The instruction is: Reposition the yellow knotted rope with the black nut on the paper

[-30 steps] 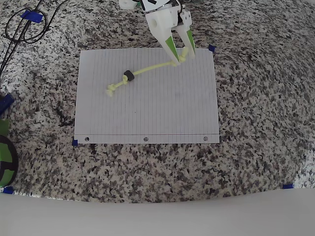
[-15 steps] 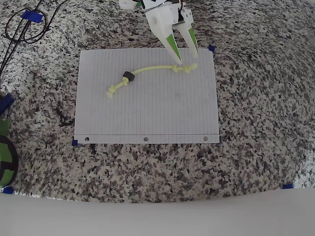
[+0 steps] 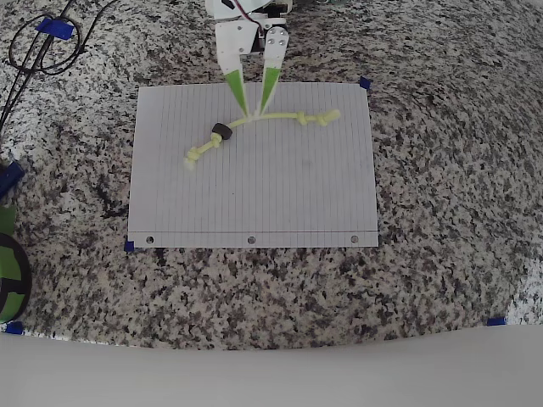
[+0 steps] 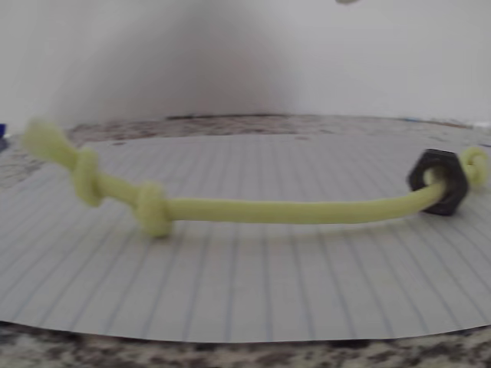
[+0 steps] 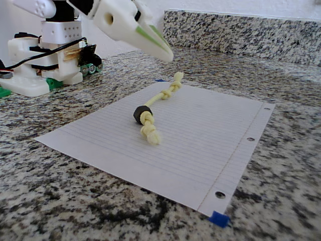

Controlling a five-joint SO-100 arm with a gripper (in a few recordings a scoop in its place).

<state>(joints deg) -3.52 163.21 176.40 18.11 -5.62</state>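
- The gripper [image 3: 252,110] hangs above the far edge of the paper [image 3: 254,203] with its two green-tipped fingers apart and nothing between them; in the fixed view its tip [image 5: 163,50] is clear of the sheet.
- The yellow knotted rope [image 3: 263,117] lies flat on the paper just under and ahead of the fingertips, curving from a knotted end well off to the gripper's one side to another knotted end on the other, in the overhead view.
- The black nut [image 3: 221,131] sits on the cord just to the left of the fingertips in the overhead view, next to the left-hand knots; in the wrist view the nut [image 4: 439,181] stands on edge with the cord [image 4: 284,210] running through it.
- My judgement: the step in hand is a fresh grasp on the cord's middle stretch.
- To do it well, come straight down with the cord centred between the fingers, and close only once the tips reach the paper.
- Pinching close to the nut risks nudging it along the cord; lifting too fast may drag the paper.
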